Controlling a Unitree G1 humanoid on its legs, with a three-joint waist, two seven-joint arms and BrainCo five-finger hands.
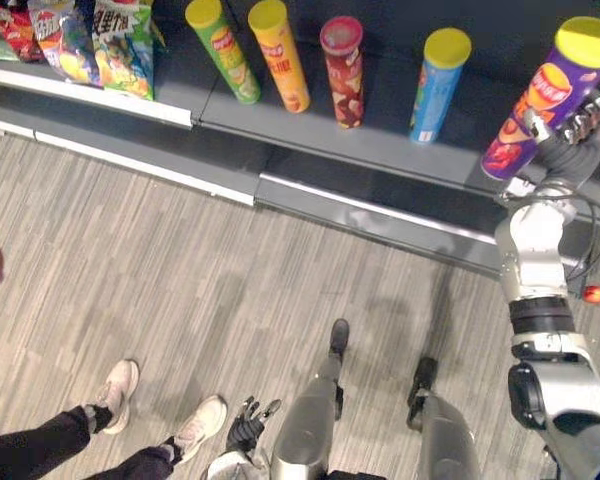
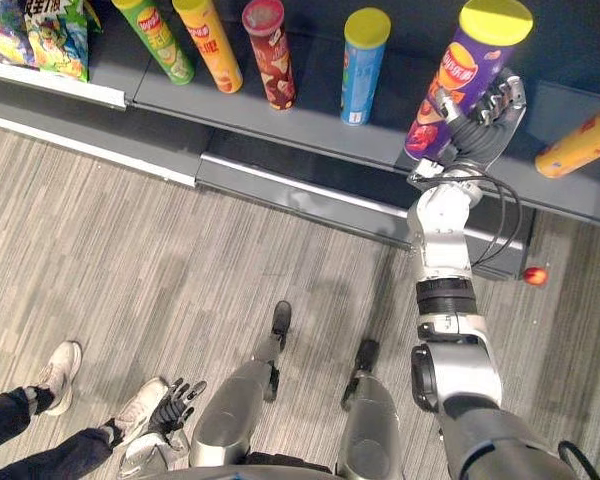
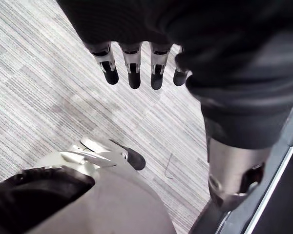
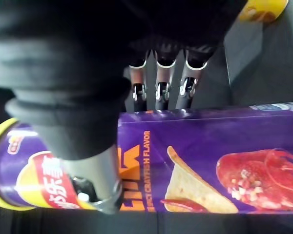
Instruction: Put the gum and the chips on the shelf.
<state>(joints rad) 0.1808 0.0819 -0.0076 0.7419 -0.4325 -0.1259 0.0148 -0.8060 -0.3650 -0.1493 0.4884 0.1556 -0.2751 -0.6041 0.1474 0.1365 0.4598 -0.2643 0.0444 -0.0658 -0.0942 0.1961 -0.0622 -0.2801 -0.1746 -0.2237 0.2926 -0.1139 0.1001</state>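
A purple chips can [image 1: 545,95] with a yellow lid is held over the right end of the dark grey shelf [image 1: 380,150]. Its base is above the shelf board. My right hand [image 2: 485,125] is shut on the can. In the right wrist view its fingers [image 4: 158,83] reach behind the can [image 4: 210,161] and its thumb [image 4: 95,180] lies across the front. Low beside my body, my left hand [image 1: 245,425] hangs with relaxed fingers [image 3: 132,68] and holds nothing.
Green [image 1: 225,50], yellow [image 1: 278,52], red [image 1: 342,70] and blue [image 1: 440,82] cans stand in a row left of the purple one. Chip bags [image 1: 80,40] stand at the far left. An orange can [image 2: 580,145] lies to the right. A person's shoes [image 1: 115,392] are on the floor at lower left.
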